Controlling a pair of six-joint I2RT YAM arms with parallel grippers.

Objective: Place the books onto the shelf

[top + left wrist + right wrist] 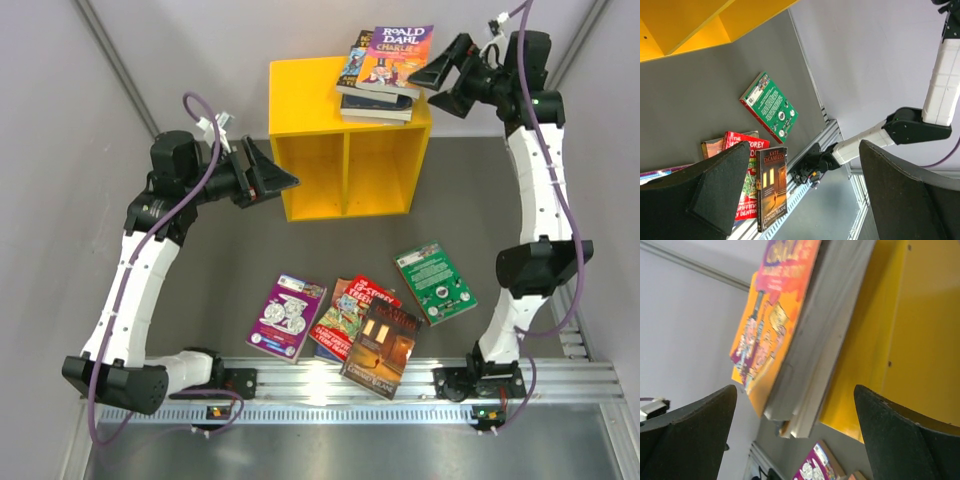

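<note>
Yellow box-shaped shelf (pixel 305 100), two compartments. On its top, right end: one stack of paperbacks with the orange-and-purple Roald Dahl book (pixel 393 58) uppermost. At least three in the stack; exact count unclear.

Left to move, on the grey table (pixel 250 250) in front of the shelf:
- purple book (pixel 287 316)
- red book (pixel 358 305)
- dark brown book (pixel 381 350)
- green book (pixel 434 283)

That makes four, plus one part-hidden under the red.

Right gripper (pixel 432 85): beside the shelf-top stack, jaws wide, empty. Left gripper (pixel 275 180): at the shelf's left front, jaws wide, empty.

Judgement: under half done.
</note>
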